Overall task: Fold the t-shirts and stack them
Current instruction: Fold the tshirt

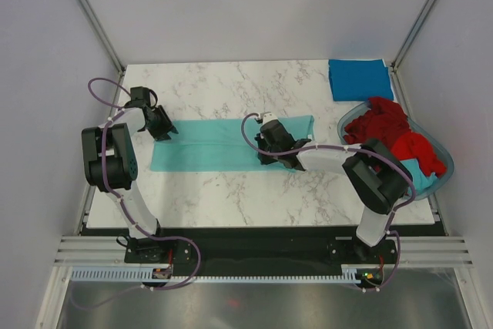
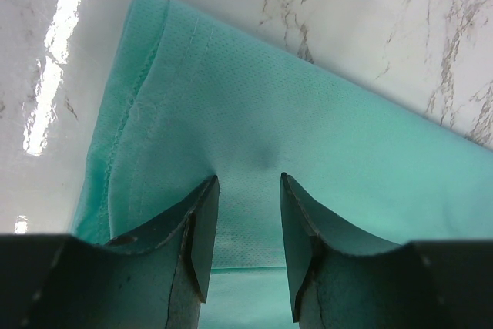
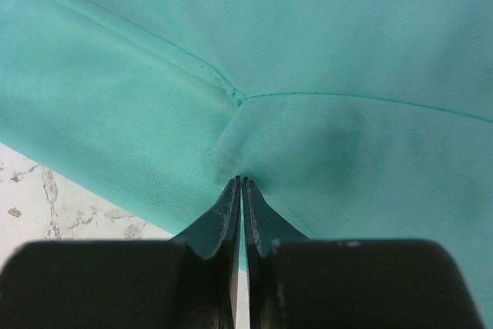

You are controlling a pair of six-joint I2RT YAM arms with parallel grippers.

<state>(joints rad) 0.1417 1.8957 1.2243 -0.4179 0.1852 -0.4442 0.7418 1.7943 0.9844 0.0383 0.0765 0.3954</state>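
A light teal-green t-shirt [image 1: 208, 144] [image 2: 323, 105] [image 3: 323, 28] lies folded into a long strip across the middle of the marble table. My left gripper [image 1: 162, 132] [image 2: 248, 179] stands over the strip's left end, open, its fingertips resting on the cloth, which shows flat between them. My right gripper [image 1: 270, 147] [image 3: 242, 179] is on the strip's right part, shut on a puckered pinch of the teal fabric beside a seam. A deeper blue t-shirt [image 1: 358, 78] lies folded at the back right corner. Red t-shirts [image 1: 385, 121] are heaped in the basket.
A translucent blue-grey oval basket [image 1: 445, 161] sits at the table's right edge, with some teal cloth [image 1: 416, 172] in it next to the red heap. Metal frame posts and grey walls close in the table on both sides.
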